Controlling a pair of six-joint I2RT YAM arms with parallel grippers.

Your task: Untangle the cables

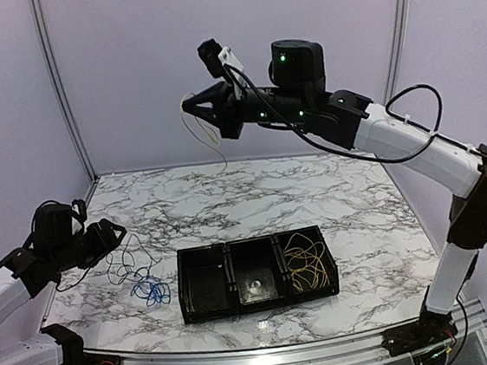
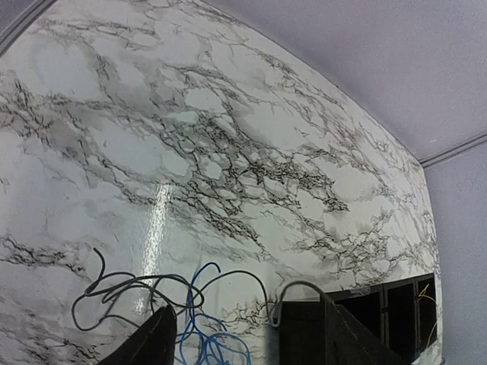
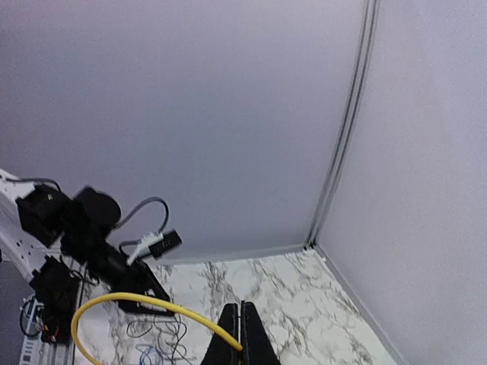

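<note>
**A:** Cables first. Where are they?

**B:** One yellow cable (image 3: 129, 300) is up in the air. Your right gripper (image 3: 240, 310) is clamped tight on it, with the arm raised high over the far part of the surface (image 1: 332, 195). In the right wrist view the strand arcs out sideways from between the closed fingers. From above, it hangs down below the gripper, apart from the surface.

**A:** And the others?

**B:** The dark grey cable (image 1: 122, 258) and the blue cable (image 1: 150, 290) lie loose on the surface at your left. The blue one is nearer the front edge. In the left wrist view their loops cross one another. A yellow coil (image 1: 307, 263) lies in the right-hand compartment of the black tray (image 1: 207, 313), which sits mid-surface, near the blue cable.

**A:** And the left gripper?

**B:** Your left gripper (image 1: 116, 233) is well above the surface, near the grey loops. Its jaws are spread wide, with nothing pinched between them. A grey strand curves past the tip of one finger (image 2: 304, 334); I cannot tell whether it touches.
</note>
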